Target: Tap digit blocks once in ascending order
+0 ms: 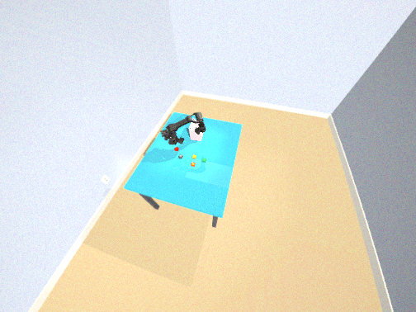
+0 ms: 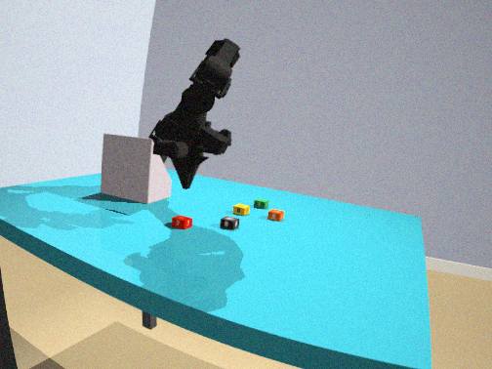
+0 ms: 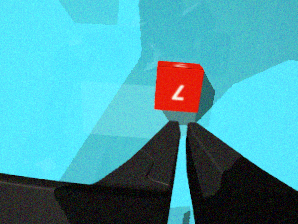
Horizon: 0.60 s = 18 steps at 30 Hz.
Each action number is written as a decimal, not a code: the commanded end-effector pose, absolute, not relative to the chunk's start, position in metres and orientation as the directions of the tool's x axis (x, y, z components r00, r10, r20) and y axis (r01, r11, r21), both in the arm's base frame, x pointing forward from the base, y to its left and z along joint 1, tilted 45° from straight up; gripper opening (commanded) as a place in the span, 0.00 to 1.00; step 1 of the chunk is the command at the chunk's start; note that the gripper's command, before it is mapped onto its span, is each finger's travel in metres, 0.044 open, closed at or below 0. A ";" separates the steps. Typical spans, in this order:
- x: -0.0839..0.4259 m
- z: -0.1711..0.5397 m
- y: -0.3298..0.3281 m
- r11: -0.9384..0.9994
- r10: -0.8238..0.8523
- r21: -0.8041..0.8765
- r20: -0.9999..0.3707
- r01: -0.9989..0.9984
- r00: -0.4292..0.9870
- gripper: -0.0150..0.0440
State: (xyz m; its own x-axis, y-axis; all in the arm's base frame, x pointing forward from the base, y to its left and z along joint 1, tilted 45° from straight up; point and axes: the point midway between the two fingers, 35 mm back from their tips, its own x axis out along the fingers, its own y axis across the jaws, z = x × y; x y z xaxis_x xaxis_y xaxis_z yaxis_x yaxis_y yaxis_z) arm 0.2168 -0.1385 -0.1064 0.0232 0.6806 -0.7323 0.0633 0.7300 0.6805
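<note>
My gripper [image 2: 185, 187] [image 3: 181, 131] is shut with nothing between its tips. It hangs above the table near the red block [image 1: 177, 148] [image 2: 182, 223] [image 3: 172, 82], apart from it. In the wrist view the red block lies just beyond the tips and shows an upside-down white digit that looks like 7. The black block [image 1: 181, 156] [image 2: 229, 224], yellow block [image 1: 194, 157] [image 2: 241, 210], orange block [image 1: 192, 164] [image 2: 275, 215] and green block [image 1: 204, 160] [image 2: 261, 204] lie apart on the table. Their digits are too small to read in the top and exterior views.
The pale pink box-like stand [image 1: 195, 135] [image 2: 126, 168] is at the arm's base, left of the blocks in the exterior view. The blue table [image 1: 173, 190] [image 2: 332, 273] has its edge beyond the orange and green blocks. The arm's shadow falls around the red block.
</note>
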 end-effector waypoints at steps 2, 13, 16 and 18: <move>0.210 -0.131 -0.108 0.712 0.700 0.698 -0.714 0.074 0.007 0.29; 0.210 -0.138 -0.101 0.712 0.700 0.698 -0.714 0.074 0.007 0.29; 0.210 -0.142 -0.098 0.712 0.700 0.698 -0.714 0.074 0.007 0.29; 0.210 -0.144 -0.095 0.712 0.700 0.698 -0.714 0.074 0.007 0.29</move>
State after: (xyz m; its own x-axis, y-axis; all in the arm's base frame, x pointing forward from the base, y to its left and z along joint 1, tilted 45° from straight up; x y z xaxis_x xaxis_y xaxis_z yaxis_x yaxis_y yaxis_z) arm 0.2106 -0.1004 -0.1398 0.0050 0.6968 -0.7173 0.0686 0.7154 0.6954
